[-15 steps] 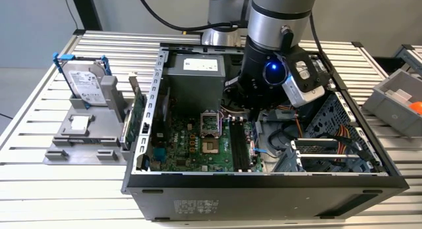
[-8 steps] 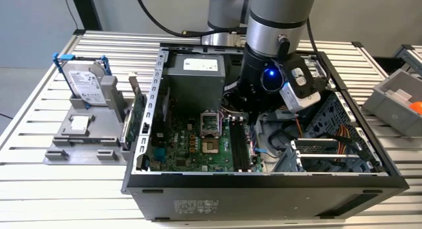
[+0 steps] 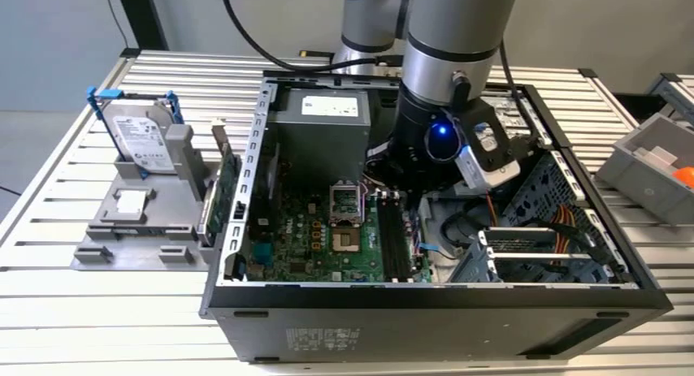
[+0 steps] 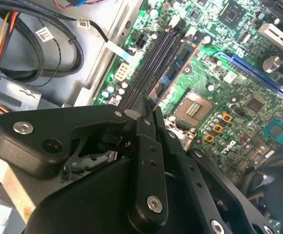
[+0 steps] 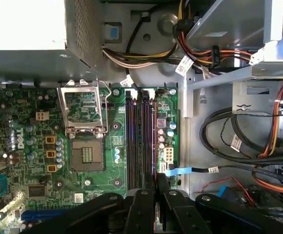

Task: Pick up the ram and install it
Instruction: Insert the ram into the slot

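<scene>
The ram (image 4: 178, 66), a slim dark stick with black chips and a blue sticker, stands on edge over the memory slots (image 5: 140, 131) of the green motherboard (image 5: 34, 161). My gripper (image 4: 143, 109) is shut on its near end; in the first wrist view the black fingers (image 5: 157, 187) meet right at the slots' end. In the exterior view the arm's wrist (image 3: 434, 140) reaches down into the open computer case (image 3: 434, 299), over the slots (image 3: 392, 238) beside the processor socket (image 3: 341, 201). Whether the ram sits in a slot or just above it I cannot tell.
A power supply (image 3: 325, 108) fills the case's back, and cable bundles (image 5: 238, 141) and a drive cage (image 3: 542, 246) crowd the side at the exterior view's right. Outside the case, a grey fixture (image 3: 130, 230) carries a hard drive (image 3: 141, 136) and a green card on edge (image 3: 220, 189).
</scene>
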Robot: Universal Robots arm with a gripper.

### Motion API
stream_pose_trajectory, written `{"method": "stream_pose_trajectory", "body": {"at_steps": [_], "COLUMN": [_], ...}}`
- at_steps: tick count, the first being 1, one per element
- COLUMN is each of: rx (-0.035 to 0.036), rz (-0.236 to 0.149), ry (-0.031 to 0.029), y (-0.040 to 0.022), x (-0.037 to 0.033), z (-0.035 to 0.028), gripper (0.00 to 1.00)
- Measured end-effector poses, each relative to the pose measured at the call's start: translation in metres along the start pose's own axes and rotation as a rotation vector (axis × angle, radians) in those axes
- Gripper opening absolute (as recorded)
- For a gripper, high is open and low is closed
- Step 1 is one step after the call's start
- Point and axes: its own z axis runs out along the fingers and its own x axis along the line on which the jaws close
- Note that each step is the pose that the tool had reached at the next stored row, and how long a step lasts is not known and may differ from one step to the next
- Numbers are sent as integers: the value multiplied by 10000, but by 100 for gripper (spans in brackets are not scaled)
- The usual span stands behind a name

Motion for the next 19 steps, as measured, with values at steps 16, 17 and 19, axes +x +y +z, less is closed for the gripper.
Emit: {"method": "stream_pose_trajectory", "body": {"at_steps": [16, 17, 19], "rx": [13, 14, 15], "rz": [15, 15, 16], "ry": [0, 1, 1], "y": [17, 18, 17], "x": [14, 14, 14], "z": [254, 254, 254], "gripper": [0, 0, 0]}}
